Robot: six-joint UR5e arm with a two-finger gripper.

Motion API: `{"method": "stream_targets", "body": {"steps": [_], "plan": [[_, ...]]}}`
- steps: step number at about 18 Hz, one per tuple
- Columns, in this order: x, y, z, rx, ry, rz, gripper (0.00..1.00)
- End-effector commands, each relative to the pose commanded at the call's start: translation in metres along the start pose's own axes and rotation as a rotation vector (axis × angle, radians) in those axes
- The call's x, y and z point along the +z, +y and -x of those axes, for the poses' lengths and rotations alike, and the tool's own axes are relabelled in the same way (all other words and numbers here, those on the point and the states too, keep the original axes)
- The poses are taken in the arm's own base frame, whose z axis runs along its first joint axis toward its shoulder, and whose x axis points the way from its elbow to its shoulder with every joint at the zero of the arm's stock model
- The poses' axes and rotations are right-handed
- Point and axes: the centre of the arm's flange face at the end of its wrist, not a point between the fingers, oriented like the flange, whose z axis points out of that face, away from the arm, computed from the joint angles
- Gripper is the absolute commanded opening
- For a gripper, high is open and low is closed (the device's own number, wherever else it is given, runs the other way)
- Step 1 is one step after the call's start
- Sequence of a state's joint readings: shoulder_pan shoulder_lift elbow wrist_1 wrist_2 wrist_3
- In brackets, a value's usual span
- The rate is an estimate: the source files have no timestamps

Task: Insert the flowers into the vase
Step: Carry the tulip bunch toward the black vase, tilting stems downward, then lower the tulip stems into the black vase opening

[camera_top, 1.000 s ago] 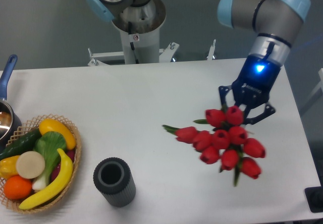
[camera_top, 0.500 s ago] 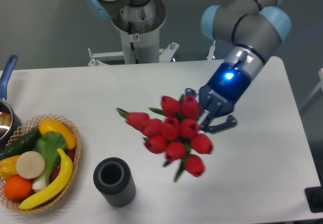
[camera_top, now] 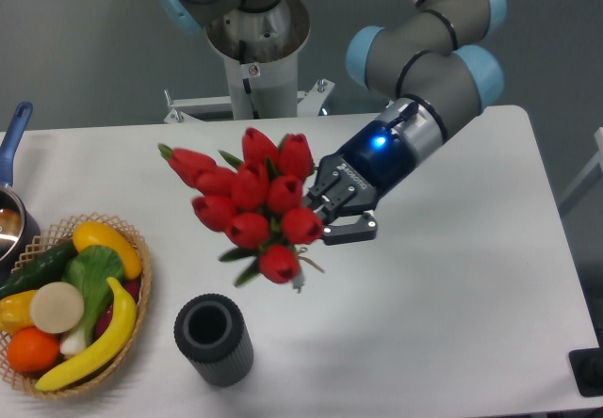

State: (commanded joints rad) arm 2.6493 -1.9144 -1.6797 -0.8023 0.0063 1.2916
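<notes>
From the fixed camera I see my gripper [camera_top: 332, 213] closed on the flowers [camera_top: 250, 201], holding the bunch up above the table [camera_top: 452, 314]. The red buds spread out to the left of the fingers, and the stem ends stick out below the buds. The long axis of the bunch runs at a steep slant, from the stem ends below the gripper up toward the buds on the left. The vase [camera_top: 213, 339] stands upright below and left of the gripper, its round mouth open upward, apart from the lowest bud. The basket [camera_top: 132, 277] is further left of it, near the table edge. Bare table lies between vase and gripper.
</notes>
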Motion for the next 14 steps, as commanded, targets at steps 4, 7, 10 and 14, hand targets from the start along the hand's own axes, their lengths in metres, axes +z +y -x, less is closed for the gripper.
{"method": "stream_targets", "body": {"steps": [4,7,10,14], "plan": [[0.015,0.001,-0.004,0.0,0.027,-0.005,0.14],[0.03,0.011,-0.005,-0.007,0.052,-0.006,0.14],[0.04,0.014,-0.004,-0.008,0.074,-0.024,0.14],[0.052,0.018,-0.003,-0.008,0.092,-0.027,0.14]]}}
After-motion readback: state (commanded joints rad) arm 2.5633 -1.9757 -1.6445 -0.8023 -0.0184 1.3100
